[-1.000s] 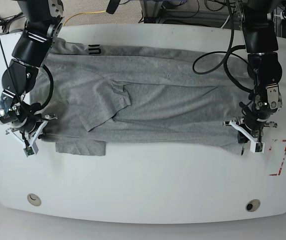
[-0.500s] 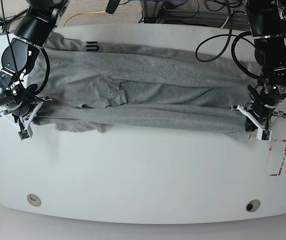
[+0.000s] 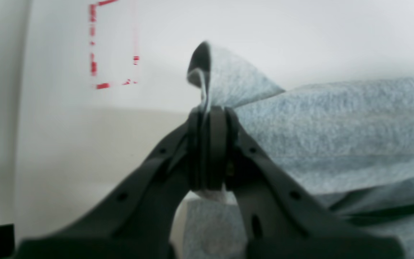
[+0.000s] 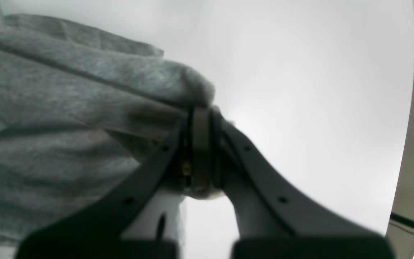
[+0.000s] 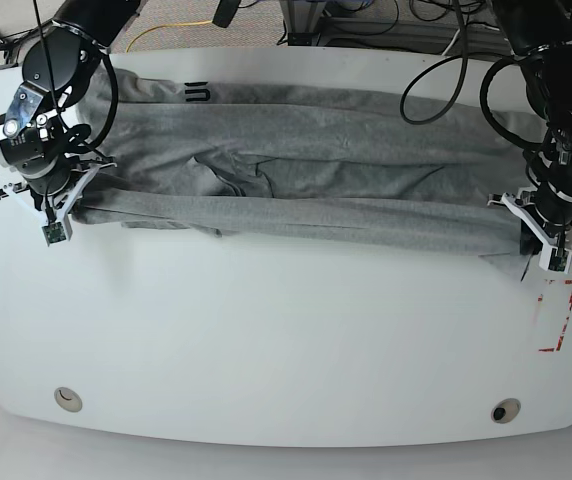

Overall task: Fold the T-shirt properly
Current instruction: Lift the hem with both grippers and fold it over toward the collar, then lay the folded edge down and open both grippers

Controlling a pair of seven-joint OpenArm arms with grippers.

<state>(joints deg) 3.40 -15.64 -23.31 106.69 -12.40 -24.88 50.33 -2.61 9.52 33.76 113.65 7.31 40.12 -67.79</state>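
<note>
While stretched between both hands, T-shirt [image 5: 306,160] getting its long edge carried over for the fold.

Left hand [image 3: 208,151] pinched tight on a corner of grey fabric, right hand [image 4: 199,151] clamped the same way on the opposite end, so the near edge hangs taut and straight across the white worktop [image 5: 286,340] instead of sagging. Far half of the shirt lying flat toward the back, a sleeve bunched in the middle. Probably held this taut to land a clean crease. Plenty of bare surface in front, less behind, with the far hem near the back rim. Red corner marks [image 5: 556,320] just beside the left hand, apart from the cloth.
</note>
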